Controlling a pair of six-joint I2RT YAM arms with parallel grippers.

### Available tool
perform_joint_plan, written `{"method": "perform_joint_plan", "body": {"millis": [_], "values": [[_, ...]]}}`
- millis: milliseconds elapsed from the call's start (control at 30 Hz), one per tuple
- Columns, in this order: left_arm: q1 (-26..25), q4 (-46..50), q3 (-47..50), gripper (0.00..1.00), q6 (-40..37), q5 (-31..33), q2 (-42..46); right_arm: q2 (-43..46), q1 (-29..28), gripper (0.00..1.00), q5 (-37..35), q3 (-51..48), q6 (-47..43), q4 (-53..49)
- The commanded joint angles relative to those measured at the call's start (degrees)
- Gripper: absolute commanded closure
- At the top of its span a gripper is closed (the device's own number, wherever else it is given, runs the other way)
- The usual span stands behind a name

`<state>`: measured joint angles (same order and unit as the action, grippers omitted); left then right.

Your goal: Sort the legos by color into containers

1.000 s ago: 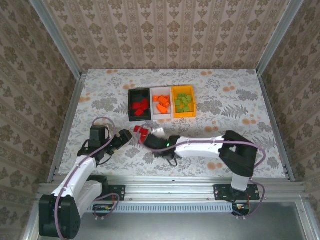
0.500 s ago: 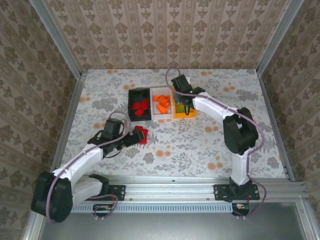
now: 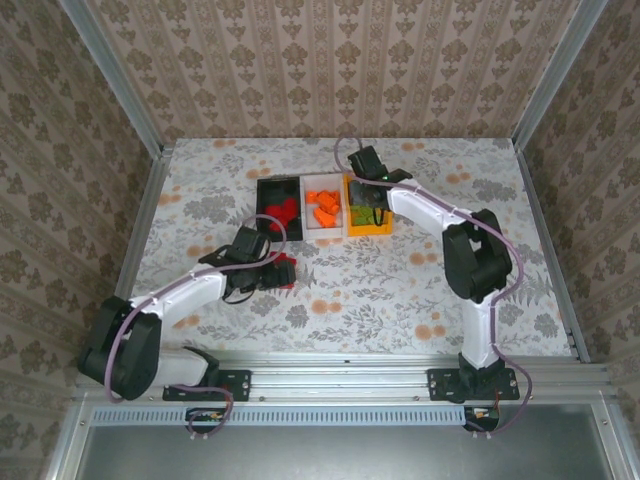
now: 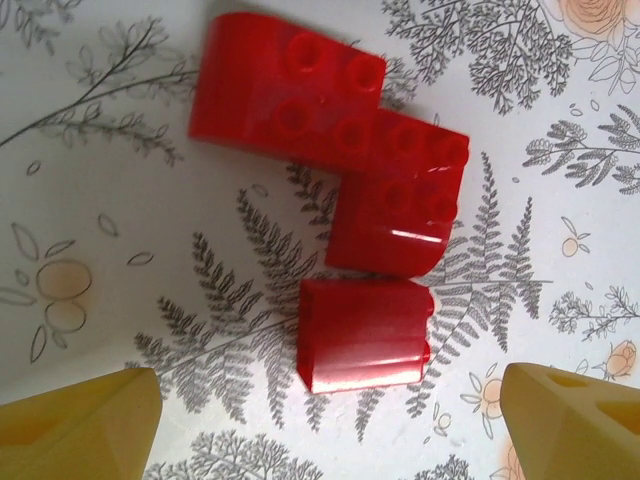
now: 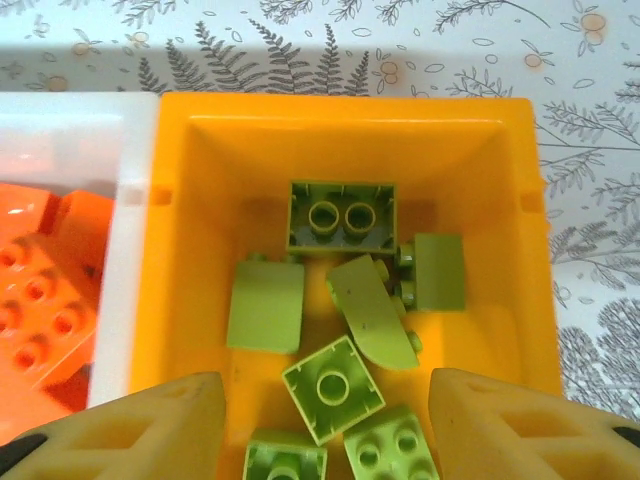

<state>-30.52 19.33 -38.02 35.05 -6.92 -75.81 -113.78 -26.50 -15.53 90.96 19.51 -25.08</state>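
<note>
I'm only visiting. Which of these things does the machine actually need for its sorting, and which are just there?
Part of the job:
loose red bricks
black bin
white bin, orange bricks
orange-yellow bin, green bricks
left gripper, right gripper

Just there:
flowered table cover
patterned walls
metal rail

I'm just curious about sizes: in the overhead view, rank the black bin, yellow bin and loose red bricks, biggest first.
Largest: black bin and yellow bin, alike, can't rank them.
Smallest: red bricks.
</note>
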Motion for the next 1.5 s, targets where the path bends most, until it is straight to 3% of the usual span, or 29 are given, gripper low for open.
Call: {"method": "perform_joint_plan", "body": {"millis": [0,267,333,533,767,933,1233,1467], "values": [[-1.7,2.6,-2.9,0.14,-3.0,4.3,-2.6,9.7,-1.4,0.39,0.5,-6.0,0.8,3.2],[-4.8,5.0,-7.4,0.21,-4.4,8.9,-11.1,24.9,-6.1,0.37,-0.8,-27.3,3.5,14.7],[-5.4,4.9,-8.4,0.29,-4.4,9.2,-13.3,26.5,-6.2,0.38,-0.8,-30.8,3.8,16.1],[-7.5,5.0,-9.5,0.43,-2.9,10.2,-16.3,28.8,-6.3,0.39,-0.5,-35.0,3.9,18.5],[-9.2,5.5,-9.5,0.51,-1.5,12.1,-16.3,31.7,-6.9,0.41,-0.8,-39.0,4.1,20.5],[-9.5,5.1,-9.6,0.67,-1.3,12.4,-16.4,30.5,-7.0,0.43,-0.5,-39.5,4.1,21.1],[-10.9,8.6,-12.7,0.72,-1.5,13.2,-13.1,30.0,-7.2,0.43,-1.2,-41.1,4.4,23.4],[-9.3,18.7,-28.7,0.71,-8.2,19.5,-11.8,29.2,-7.2,0.44,-5.1,-45.7,6.7,30.1]]}}
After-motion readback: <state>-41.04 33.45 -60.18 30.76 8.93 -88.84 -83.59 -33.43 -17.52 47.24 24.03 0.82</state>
